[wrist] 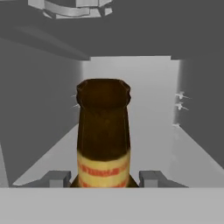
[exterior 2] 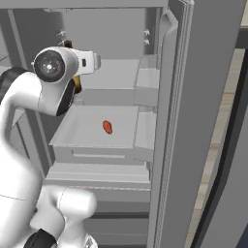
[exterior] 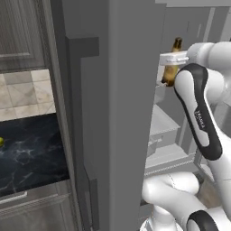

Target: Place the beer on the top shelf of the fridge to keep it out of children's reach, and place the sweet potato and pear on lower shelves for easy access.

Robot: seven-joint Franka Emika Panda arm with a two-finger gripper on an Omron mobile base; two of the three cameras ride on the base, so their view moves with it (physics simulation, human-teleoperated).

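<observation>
My gripper is shut on the beer, a brown bottle with a yellowish label, one dark fingertip on each side of its body. The beer stands upright inside the open fridge, high up over the top shelf. Whether it rests on that panel I cannot tell. The sweet potato, small and orange-red, lies on a lower shelf beneath. A yellow-green sliver of the pear shows on the dark marble counter at the far left.
The grey fridge door stands open between the counter and the arm. The other door stands open on the right. The fridge walls close in on both sides of the bottle. Dark wood-grain cabinets hang above the counter.
</observation>
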